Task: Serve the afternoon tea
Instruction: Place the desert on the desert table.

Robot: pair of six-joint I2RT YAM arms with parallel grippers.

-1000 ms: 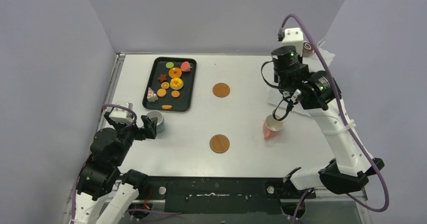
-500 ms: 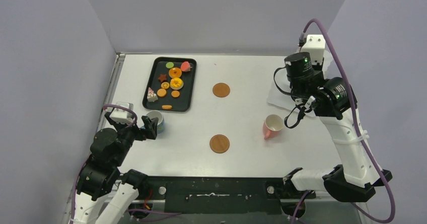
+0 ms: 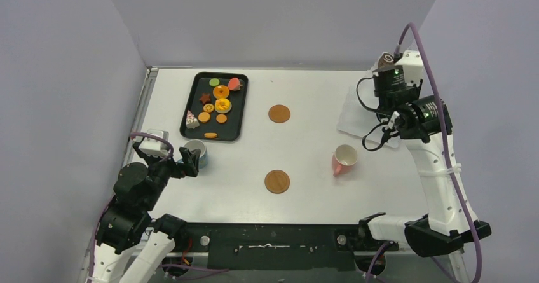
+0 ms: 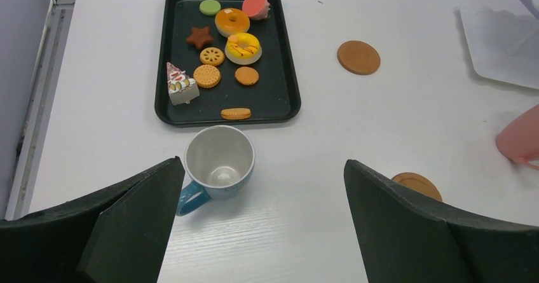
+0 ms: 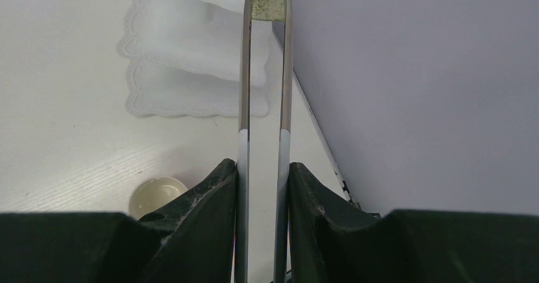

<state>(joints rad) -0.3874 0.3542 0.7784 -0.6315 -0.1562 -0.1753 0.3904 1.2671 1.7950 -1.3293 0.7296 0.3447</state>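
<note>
right pincer (image 5: 264, 168) clamps the tongs (image 5: 244, 73), probably for picking pastries (image 4: 243, 46); left pincer (image 4: 262, 168) stands wide apart before the blue cup (image 4: 219, 162).

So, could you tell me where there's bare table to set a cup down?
Free: the patch between the far coaster and near coaster, the stretch from the near coaster to the blue cup, and the far middle between tray and napkin. Crowded: the tray, full of pastries, and the gap between pink cup and napkin.
</note>
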